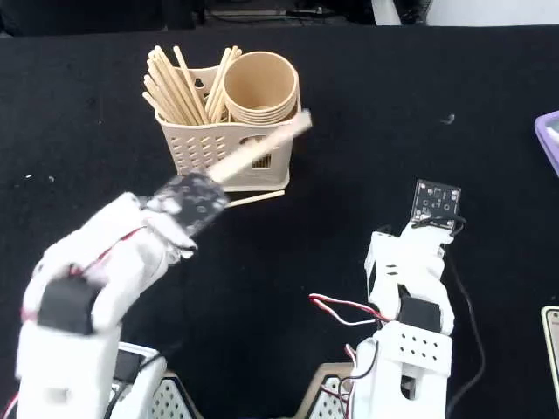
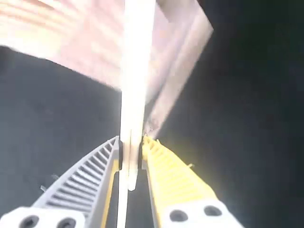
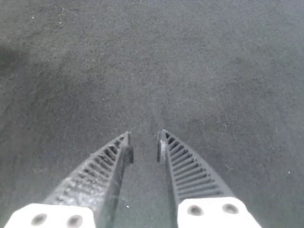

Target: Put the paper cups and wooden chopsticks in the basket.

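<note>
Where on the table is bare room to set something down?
Bare black cloth lies between the basket and the right gripper, and also left of the basket. It is crowded in front of the basket: the left gripper holds a chopstick there, and a loose chopstick lies on the cloth.

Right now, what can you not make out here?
High view: pale wooden chopstick in the left pincer, motion-blurred.
Left wrist view: cream plastic basket, blurred, cut by the top edge.
High view: stacked tan paper cups, lower parts behind the basket wall.
High view: purple object, cut by the right edge.
</note>
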Available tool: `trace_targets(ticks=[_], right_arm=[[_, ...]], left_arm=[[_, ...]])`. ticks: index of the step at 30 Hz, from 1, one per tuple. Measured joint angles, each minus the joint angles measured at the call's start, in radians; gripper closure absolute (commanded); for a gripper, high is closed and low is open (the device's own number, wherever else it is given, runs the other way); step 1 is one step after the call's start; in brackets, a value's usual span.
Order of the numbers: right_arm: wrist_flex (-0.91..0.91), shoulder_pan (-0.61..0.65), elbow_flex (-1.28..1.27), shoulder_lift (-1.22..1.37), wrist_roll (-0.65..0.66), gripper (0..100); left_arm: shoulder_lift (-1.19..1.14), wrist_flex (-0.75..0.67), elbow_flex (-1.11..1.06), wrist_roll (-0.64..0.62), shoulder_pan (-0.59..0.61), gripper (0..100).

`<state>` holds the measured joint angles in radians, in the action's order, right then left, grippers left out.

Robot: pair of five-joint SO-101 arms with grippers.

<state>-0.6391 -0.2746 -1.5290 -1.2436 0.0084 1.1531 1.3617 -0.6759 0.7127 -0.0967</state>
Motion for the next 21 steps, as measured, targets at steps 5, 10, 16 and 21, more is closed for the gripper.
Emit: trace_targets(ticks=[5, 10, 16, 21], right_arm=[[0.0, 0.0, 0.0, 0.0, 0.0, 90.0], [0.0, 0.0, 0.0, 0.0, 0.0, 90.0], [0.0, 0.0, 0.0, 0.0, 0.0, 90.0], [0.0, 0.0, 0.0, 0.0, 0.0, 90.0]], left_arm=[[0.198, -0.347, -0.058, -0.33, 0.0, 97], [0.193, -0.738, -0.121, -0.598, 0.003, 97], [0.015, -1.154, -0.164, -0.752, 0.003, 97], [-0.18, -1.312, -0.158, -0.813, 0.003, 97]])
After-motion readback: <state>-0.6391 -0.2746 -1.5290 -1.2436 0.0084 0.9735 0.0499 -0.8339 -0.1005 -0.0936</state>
